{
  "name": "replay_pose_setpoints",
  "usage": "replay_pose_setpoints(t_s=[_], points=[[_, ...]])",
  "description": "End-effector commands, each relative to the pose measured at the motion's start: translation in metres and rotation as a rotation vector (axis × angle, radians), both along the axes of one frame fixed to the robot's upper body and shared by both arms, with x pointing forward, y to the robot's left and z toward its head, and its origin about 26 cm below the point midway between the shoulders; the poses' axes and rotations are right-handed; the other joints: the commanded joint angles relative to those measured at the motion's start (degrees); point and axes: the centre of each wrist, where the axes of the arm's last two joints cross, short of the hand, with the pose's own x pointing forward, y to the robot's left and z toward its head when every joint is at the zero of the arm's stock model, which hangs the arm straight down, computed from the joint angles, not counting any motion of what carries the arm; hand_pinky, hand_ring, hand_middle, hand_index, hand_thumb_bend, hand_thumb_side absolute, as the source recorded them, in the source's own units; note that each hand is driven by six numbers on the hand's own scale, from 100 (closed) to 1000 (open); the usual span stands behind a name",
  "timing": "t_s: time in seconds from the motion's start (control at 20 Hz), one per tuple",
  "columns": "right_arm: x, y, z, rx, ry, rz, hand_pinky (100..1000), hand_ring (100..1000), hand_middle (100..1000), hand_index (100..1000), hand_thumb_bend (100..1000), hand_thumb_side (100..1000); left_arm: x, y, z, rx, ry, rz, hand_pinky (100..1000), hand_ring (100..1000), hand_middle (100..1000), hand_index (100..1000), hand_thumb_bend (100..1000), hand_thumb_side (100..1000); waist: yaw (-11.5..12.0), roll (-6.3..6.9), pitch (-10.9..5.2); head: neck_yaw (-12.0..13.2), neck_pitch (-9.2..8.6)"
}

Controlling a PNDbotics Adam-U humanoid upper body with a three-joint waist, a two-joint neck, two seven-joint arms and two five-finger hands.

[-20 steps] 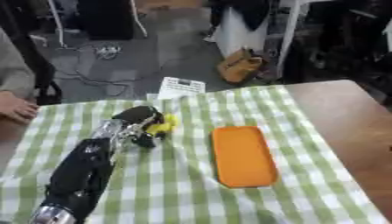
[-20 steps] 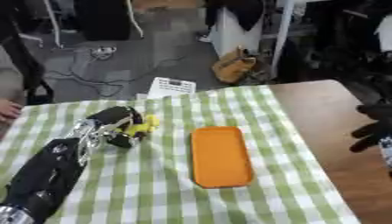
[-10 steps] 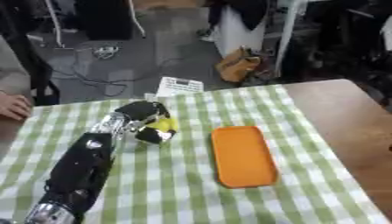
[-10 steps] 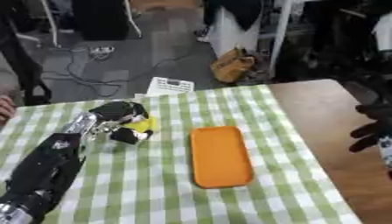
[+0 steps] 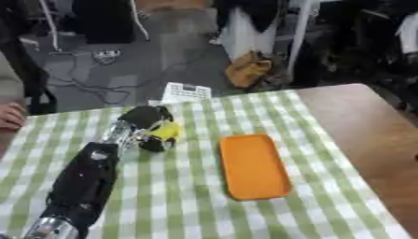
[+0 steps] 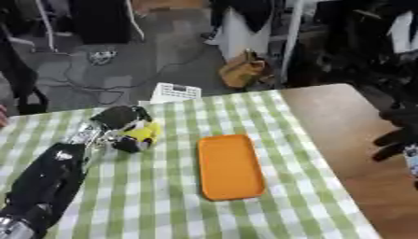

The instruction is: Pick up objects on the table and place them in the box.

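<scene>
Now the left hand has its fingers curled on a yellow object, seemingly raised since before, orange box well right of them; right hand hangs partly open, empty.

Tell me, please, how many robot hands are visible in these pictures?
2. The left hand is on the green checked cloth, curled around a yellow object. The right hand shows at the right edge of the right eye view only.

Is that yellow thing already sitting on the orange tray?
No, the yellow object is in the curled fingers of the left hand, apart from the orange tray on the checked cloth.
</scene>
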Motion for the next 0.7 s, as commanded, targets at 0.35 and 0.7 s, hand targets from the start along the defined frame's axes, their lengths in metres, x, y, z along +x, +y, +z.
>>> replay_pose_setpoints(t_s=[0.35, 0.7], points=[[-0.002, -0.001, 0.012, -0.01, -0.044, 0.01, 507, 597, 740, 753, 100, 724, -0.001, 0.017, -0.007, -0.041, 0.047, 0.092, 669, 702, 763, 832, 272, 390, -0.4, 0.71, 0.77, 0.2, -1.34], [-0.002, -0.001, 0.012, -0.011, -0.044, 0.012, 507, 598, 740, 753, 100, 725, -0.001, 0.017, -0.011, -0.032, 0.101, 0.113, 569, 572, 626, 737, 198, 242, -0.4, 0.66, 0.86, 0.2, -1.17]])
